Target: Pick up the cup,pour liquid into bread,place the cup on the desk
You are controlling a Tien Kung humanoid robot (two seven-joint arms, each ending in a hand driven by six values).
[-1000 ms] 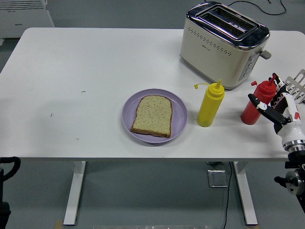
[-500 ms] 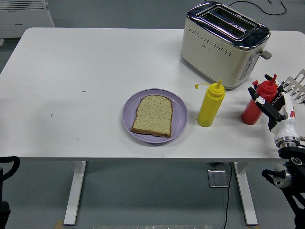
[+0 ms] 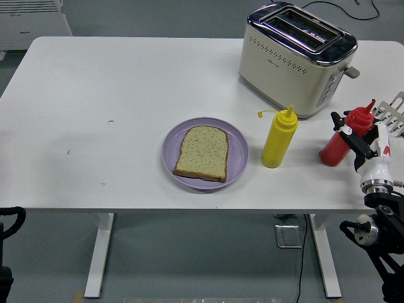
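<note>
No cup is in view; two squeeze bottles stand on the white table. A red squeeze bottle (image 3: 333, 151) at the right leans with its cap toward the right. My right hand (image 3: 355, 137) is against it from the right, its black fingers (image 3: 344, 130) curled across the bottle's upper body. A yellow squeeze bottle (image 3: 278, 139) stands upright to its left. A slice of brown bread (image 3: 202, 153) lies on a purple plate (image 3: 237, 151) near the table's front middle. My left arm (image 3: 9, 221) rests below the table edge at the lower left.
A cream and chrome toaster (image 3: 293, 57) stands at the back right, just behind the two bottles. A metal rack (image 3: 394, 110) pokes in at the right edge. A white cabinet (image 3: 31, 22) stands off the table at the top left.
My right hand moved in toward the red bottle and its fingers closed across it. The bottle went from upright to leaning right. Nothing else moved.
</note>
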